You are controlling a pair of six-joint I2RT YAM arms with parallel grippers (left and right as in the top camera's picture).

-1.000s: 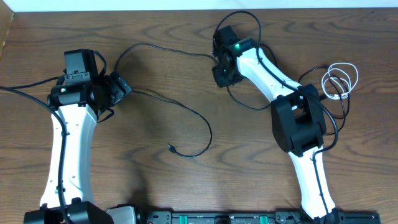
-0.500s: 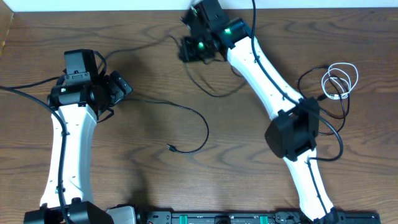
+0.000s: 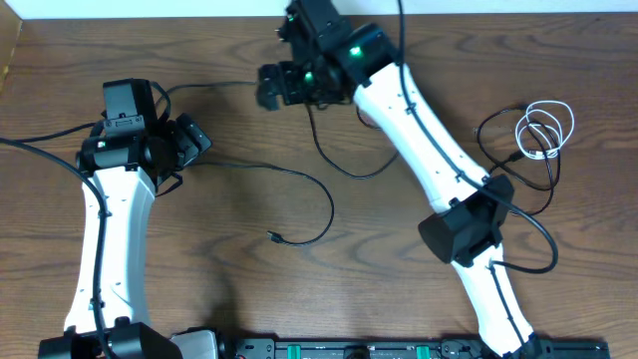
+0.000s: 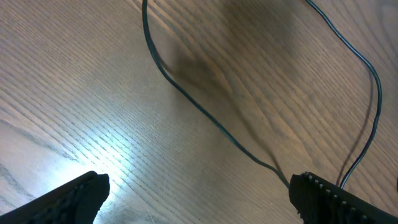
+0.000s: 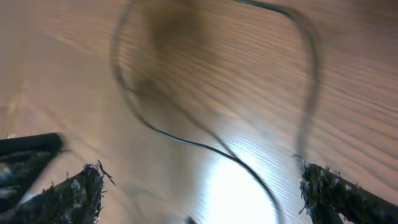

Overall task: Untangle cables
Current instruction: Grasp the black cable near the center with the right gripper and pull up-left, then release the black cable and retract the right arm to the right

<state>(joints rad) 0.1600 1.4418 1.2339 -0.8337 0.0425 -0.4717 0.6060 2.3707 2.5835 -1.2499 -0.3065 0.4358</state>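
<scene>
While left fingers (image 4: 68, 196) and right fingers (image 5: 68, 193) gape wide and empty, thin black cables (image 3: 330, 209) lie half-spread on the wooden tabletop (image 3: 249, 299); regrasping near a crossing seems next.

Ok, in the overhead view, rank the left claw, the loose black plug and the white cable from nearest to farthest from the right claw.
1. Left claw: left of the right claw and a little lower in the picture.
2. Black plug: mid-table, almost straight below the right claw in the picture.
3. White cable: coiled far off near the table's right edge.
</scene>
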